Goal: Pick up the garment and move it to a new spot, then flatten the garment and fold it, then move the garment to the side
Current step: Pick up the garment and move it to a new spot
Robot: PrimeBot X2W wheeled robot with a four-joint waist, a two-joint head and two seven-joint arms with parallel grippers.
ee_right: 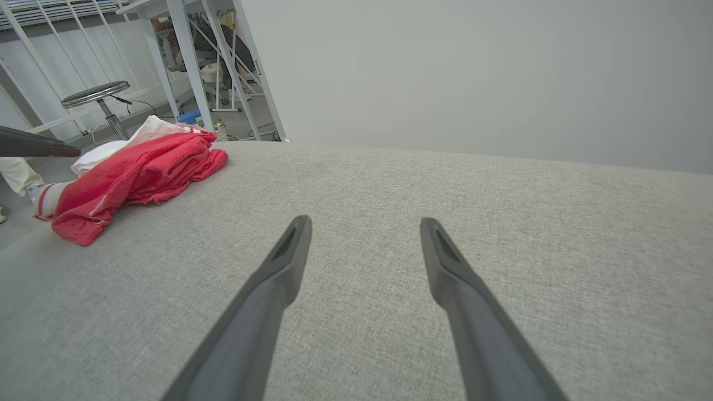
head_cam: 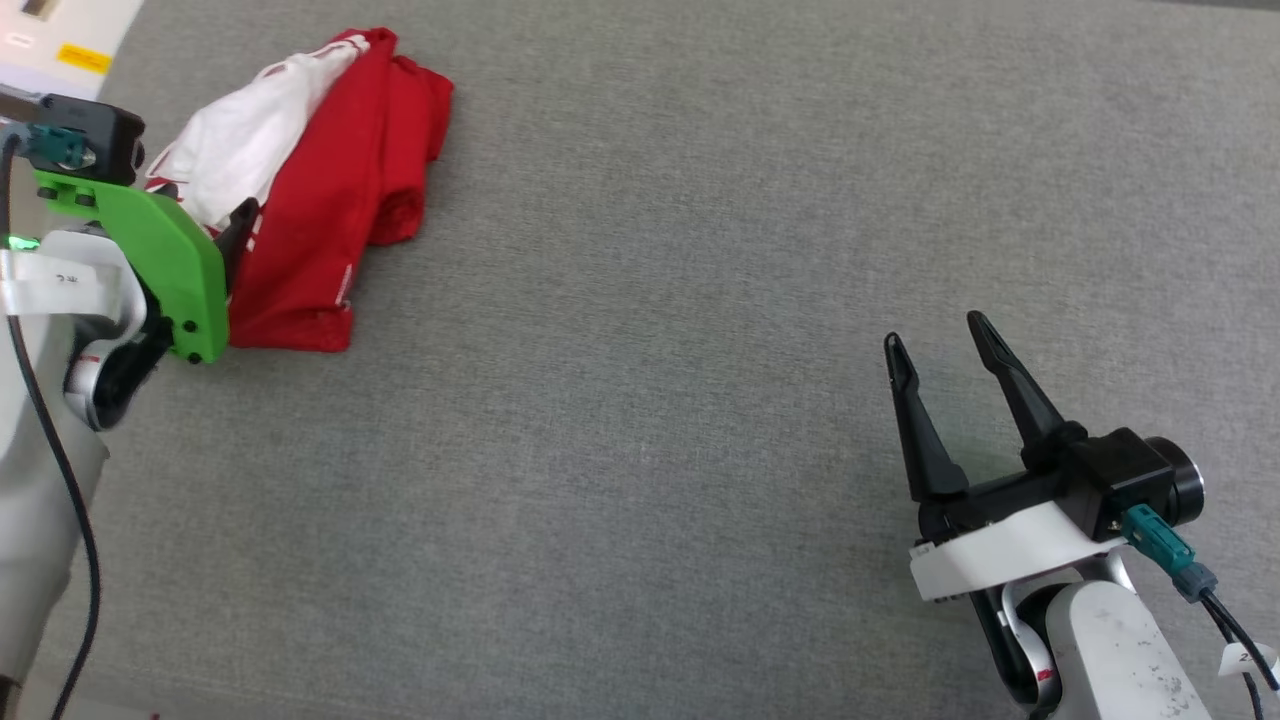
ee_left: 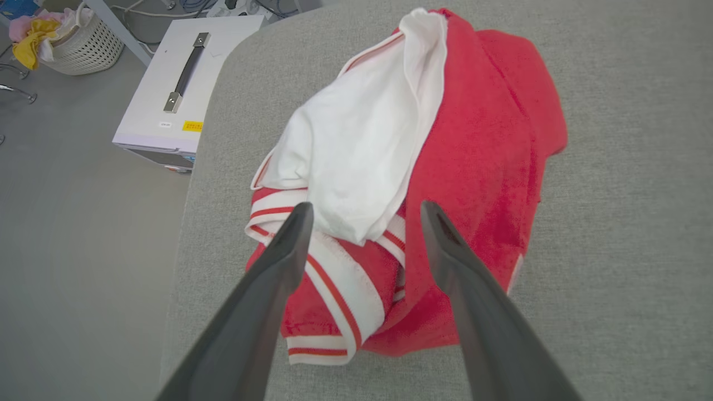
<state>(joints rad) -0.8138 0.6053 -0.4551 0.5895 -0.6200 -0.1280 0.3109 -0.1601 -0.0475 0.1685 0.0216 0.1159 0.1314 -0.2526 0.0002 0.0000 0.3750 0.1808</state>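
The garment lies bunched at ten o'clock on the grey table, the left gripper over its striped trim with jaws apart — seemingly not touching — so it should bite several layers together; the right gripper, also spread, sits at four o'clock.

i count one crumpled red-and-white fabric garment and one grey cloth-covered table. i have two grippers in sight, the left gripper and the right gripper, each with two long dark fingers, four in all. beyond the table i count one flat white case with a dark handle, one white woven basket and one round black-topped stool.
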